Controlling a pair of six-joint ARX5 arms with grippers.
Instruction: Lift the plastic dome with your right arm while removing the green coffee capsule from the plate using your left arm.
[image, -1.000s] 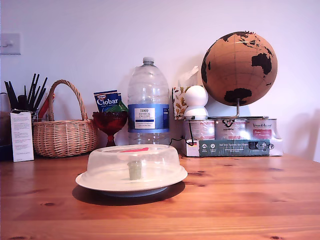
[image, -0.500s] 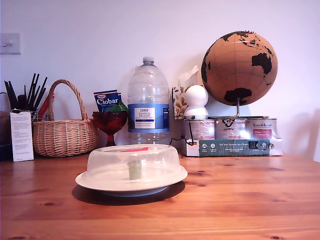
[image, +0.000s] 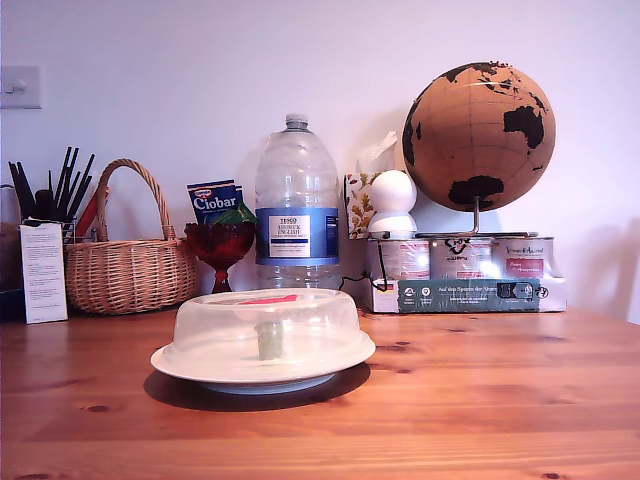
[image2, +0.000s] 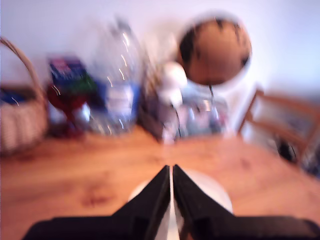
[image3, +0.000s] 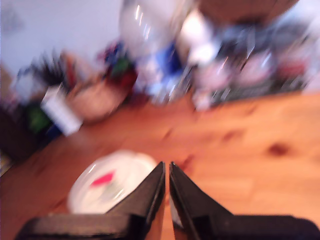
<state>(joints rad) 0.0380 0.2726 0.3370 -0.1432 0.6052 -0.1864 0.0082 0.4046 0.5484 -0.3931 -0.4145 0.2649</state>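
My first gripper (image2: 171, 172) and second gripper (image3: 166, 170) were clenched on nothing (both wrist views blurred). The plastic dome (image: 264, 325) had not shifted, covering the green coffee capsule (image: 269, 340) on the plate (image: 345, 358) mid-table; lifting remained undone.

A home: wicker basket (image: 130, 265), globe (image: 478, 135), wooden table (image: 480, 400).

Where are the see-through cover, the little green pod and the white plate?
plastic dome (image: 300, 315): exterior view, on its clear side wall.
green coffee capsule (image: 269, 340): exterior view, on its body, seen through the dome.
plate (image: 170, 361): exterior view, on its bare rim.
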